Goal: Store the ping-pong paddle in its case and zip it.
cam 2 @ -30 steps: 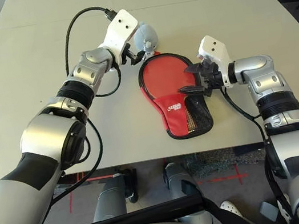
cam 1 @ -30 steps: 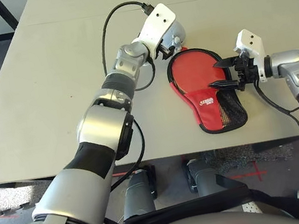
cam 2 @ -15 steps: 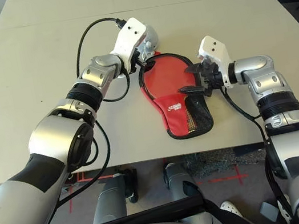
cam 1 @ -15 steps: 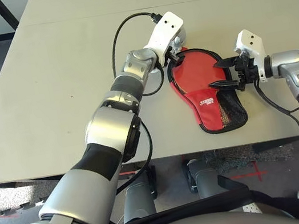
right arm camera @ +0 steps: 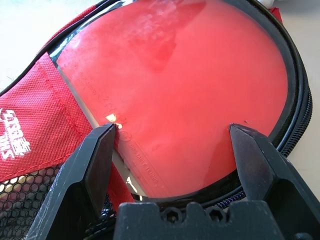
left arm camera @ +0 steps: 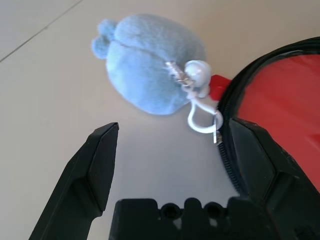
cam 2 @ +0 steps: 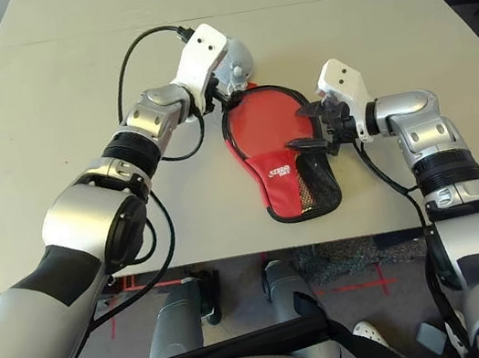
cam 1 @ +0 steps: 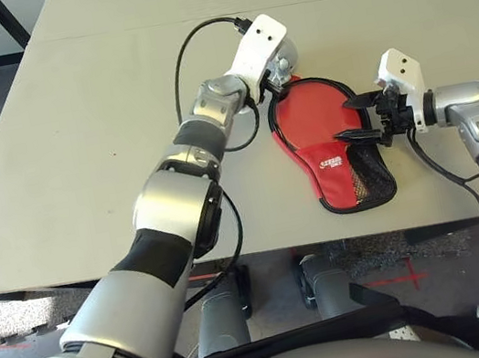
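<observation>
Because the case [cam 1: 336,180] looks soft and light, it may fold under a pull; its zipper loop [left arm camera: 202,120] is the better hold. It lies flat between the grippers: left gripper [left arm camera: 167,165] wide open, empty, beside the loop; right gripper [right arm camera: 172,150] wide apart above, seemingly gripping nothing.

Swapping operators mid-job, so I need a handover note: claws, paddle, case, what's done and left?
Left claw: open, empty, by the zipper pull and blue plush charm.
Right claw: open, over the case's right side.
Case: on the table, mesh pocket nearest the robot.
Done: paddle appears inside.
Left: grip pull, finish zipping; how far it's closed, I can't tell.
</observation>
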Controlling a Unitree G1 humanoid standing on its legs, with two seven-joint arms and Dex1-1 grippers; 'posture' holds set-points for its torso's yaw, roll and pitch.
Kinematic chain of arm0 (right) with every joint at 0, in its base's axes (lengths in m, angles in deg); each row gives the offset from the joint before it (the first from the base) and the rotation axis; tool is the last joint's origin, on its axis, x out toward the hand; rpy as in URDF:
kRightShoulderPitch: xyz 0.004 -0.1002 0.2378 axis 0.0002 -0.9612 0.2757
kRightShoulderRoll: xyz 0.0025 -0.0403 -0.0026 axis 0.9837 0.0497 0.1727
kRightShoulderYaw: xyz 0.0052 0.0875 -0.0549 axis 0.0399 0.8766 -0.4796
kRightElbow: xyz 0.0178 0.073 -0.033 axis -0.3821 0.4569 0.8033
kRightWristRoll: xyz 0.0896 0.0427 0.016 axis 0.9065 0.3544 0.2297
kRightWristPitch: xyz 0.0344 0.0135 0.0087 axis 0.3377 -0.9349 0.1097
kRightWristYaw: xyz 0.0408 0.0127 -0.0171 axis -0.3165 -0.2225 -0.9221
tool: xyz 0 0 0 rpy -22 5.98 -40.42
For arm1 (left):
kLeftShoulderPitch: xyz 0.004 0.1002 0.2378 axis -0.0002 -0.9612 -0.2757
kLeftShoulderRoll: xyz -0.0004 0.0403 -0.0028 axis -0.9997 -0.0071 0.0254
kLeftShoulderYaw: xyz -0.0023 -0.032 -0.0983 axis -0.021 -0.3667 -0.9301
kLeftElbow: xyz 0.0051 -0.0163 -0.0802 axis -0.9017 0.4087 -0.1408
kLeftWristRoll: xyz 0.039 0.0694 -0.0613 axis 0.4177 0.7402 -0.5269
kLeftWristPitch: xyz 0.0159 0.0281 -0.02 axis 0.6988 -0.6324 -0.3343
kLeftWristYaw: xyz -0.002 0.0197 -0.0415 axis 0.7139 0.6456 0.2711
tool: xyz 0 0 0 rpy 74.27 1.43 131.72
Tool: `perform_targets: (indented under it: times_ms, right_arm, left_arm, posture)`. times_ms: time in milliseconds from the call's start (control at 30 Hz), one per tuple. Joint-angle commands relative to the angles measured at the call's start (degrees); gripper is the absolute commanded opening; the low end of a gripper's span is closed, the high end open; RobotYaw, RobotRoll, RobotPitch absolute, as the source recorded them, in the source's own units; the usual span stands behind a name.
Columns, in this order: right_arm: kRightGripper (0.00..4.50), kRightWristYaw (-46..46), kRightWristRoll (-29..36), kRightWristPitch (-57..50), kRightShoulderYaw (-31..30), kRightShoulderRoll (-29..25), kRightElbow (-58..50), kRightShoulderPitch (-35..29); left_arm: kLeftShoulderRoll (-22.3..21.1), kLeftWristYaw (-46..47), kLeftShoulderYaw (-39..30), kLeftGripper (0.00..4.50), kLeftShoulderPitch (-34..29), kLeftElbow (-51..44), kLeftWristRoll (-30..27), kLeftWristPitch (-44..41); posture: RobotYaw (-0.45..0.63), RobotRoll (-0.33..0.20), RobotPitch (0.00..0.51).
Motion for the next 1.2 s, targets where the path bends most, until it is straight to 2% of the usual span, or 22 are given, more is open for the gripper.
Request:
perform_targets:
  times_ms: [33,233,367,500,600,867,1200]
  right_arm:
    - [4.50,1.0,-3.5,-1.7,-3.6,0.5,3.4,-3.5]
    - [4.50,1.4,-3.7,-1.2,-3.7,1.0,4.8,-2.5]
    - [4.50,1.6,-3.9,-0.7,-3.7,1.2,5.8,-1.8]
    - [4.50,1.7,-4.1,-0.1,-3.8,1.3,7.0,-0.9]
    - [4.50,1.8,-4.3,0.2,-3.8,1.3,7.6,-0.4]
    - [4.50,1.9,-4.4,0.7,-3.6,0.8,8.3,0.2]
    - [4.50,1.0,-4.1,0.2,-3.3,-0.6,8.5,1.6]
  left_arm:
    - [-1.6,-5.0,1.3,4.45,-1.4,-2.0,0.3,2.1]
    - [-5.8,-15.9,2.9,4.45,-7.1,-12.4,-1.3,4.0]
    - [-7.2,-23.1,5.3,4.45,-14.3,-25.9,-2.8,1.0]
    - [-6.8,-26.1,7.7,4.45,-20.8,-38.0,-4.6,-4.2]
    - [-5.5,-25.0,9.6,4.45,-24.2,-42.5,-4.4,-7.3]
    - [-2.9,-20.6,13.4,4.45,-29.0,-44.6,-3.5,-9.7]
    - [-2.0,-16.7,16.1,4.45,-29.9,-41.4,-2.1,-9.9]
  posture:
    - [-0.10,0.000,0.214]
    - [-0.08,0.000,0.213]
    - [-0.07,0.000,0.213]
    - [-0.07,0.000,0.211]
    - [-0.07,0.000,0.209]
    - [-0.08,0.000,0.202]
    - [-0.08,0.000,0.195]
